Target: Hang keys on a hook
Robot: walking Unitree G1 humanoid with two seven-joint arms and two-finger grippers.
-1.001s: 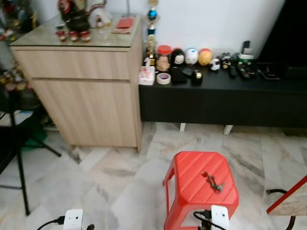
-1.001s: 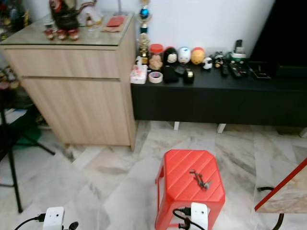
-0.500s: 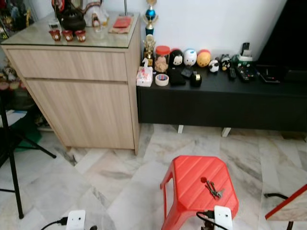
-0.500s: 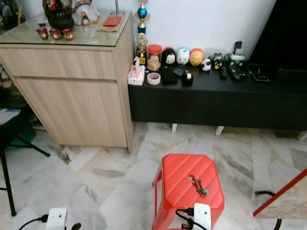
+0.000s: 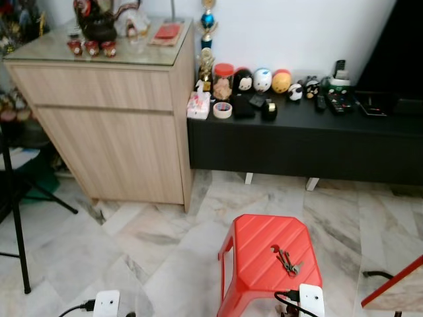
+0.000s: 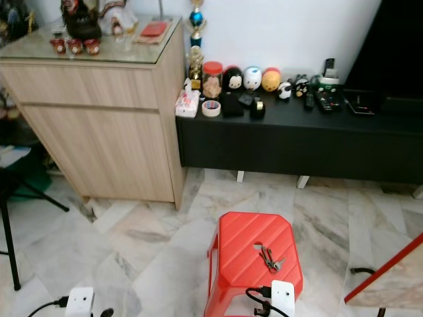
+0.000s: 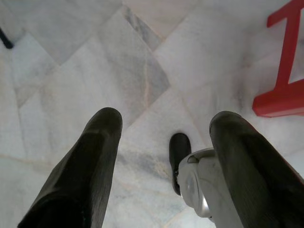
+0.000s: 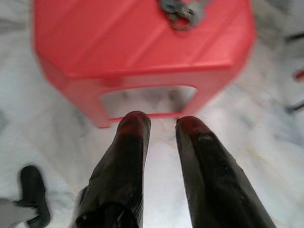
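Note:
A small bunch of keys [image 5: 285, 259] lies on top of a red plastic stool [image 5: 261, 264] on the marble floor just ahead of me. In the right wrist view the keys [image 8: 180, 9] rest near the stool's middle. My right gripper [image 8: 162, 122] hangs low beside the stool [image 8: 118, 42], apart from it, with its fingers a narrow gap apart and nothing between them. My left gripper [image 7: 166, 121] hangs over bare floor, fingers spread wide and empty. Both white wrist boxes, left [image 5: 104, 304] and right [image 5: 309, 300], show at the bottom of the eye views.
A light wooden cabinet [image 5: 112, 112] stands at the back left. Beside it a low black bench [image 5: 297, 142] carries figurines and a tape roll. Black stand legs [image 5: 20, 224] are at the left, and a red-edged slab [image 5: 393, 290] at the right. Marble floor [image 5: 152, 251] lies between.
The whole picture has shifted, so my head has moved; the stool now sits a little further left in view. The keys still lie on the stool.

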